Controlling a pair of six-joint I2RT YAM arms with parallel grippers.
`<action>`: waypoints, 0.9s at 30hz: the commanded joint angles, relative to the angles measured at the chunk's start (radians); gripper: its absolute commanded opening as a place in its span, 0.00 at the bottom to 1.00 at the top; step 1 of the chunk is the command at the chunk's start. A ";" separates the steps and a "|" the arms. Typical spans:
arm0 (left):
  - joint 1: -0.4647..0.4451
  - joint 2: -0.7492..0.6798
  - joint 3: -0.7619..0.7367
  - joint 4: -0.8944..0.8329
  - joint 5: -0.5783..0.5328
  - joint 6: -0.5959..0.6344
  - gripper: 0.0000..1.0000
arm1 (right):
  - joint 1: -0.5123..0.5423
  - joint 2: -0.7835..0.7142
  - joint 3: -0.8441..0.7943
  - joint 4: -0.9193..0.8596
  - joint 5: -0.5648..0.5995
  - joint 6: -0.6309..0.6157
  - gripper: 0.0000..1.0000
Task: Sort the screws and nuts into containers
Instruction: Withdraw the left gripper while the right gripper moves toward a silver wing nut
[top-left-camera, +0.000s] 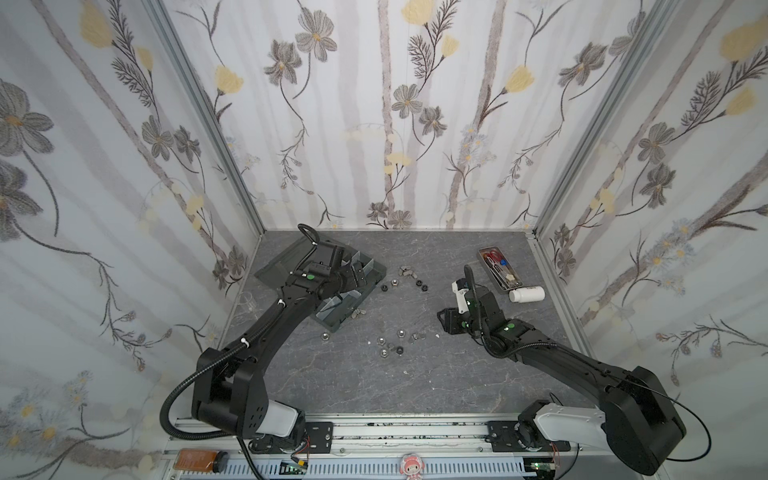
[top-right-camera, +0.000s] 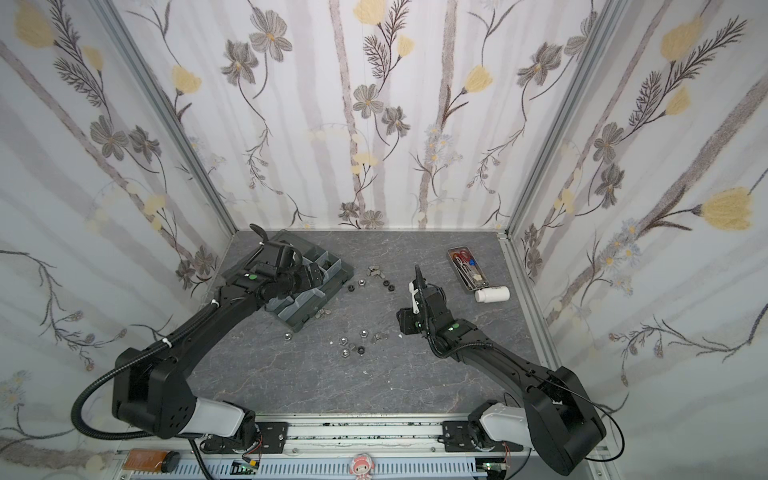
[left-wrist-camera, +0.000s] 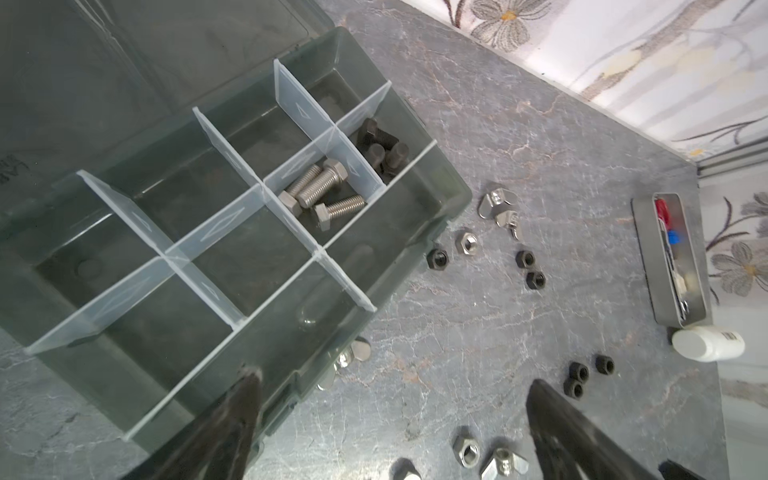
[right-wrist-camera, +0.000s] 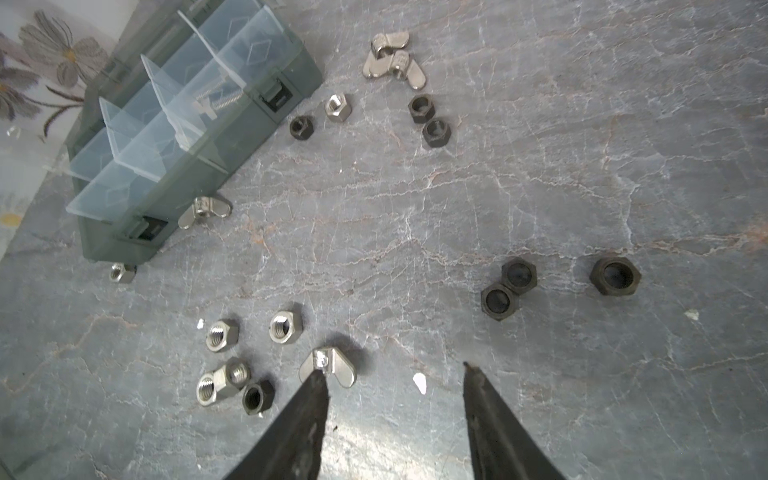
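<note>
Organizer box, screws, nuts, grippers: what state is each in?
organizer box: lid open
silver screws: in one compartment
black screws: in the adjacent compartment
nuts: loose on the table
left gripper: open, empty
right gripper: open, empty
white bottle: lying on its side

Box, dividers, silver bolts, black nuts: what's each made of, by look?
Box: likely plastic, smoky grey, see-through walls.
Dividers: thin plastic sheets, clear and slightly frosted.
Silver bolts: metal, probably bare or plated steel; bright, shiny threads.
Black nuts: metal, matte black finish, perhaps oxide; hardly any shine.
</note>
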 joint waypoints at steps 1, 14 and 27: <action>-0.021 -0.087 -0.074 0.049 0.014 -0.023 1.00 | 0.034 0.010 0.030 -0.072 0.020 -0.053 0.59; -0.082 -0.356 -0.249 -0.005 -0.003 -0.029 1.00 | 0.202 0.137 0.034 -0.169 0.154 -0.136 0.67; -0.088 -0.392 -0.287 -0.007 0.064 -0.061 1.00 | 0.242 0.282 0.108 -0.136 0.159 -0.209 0.74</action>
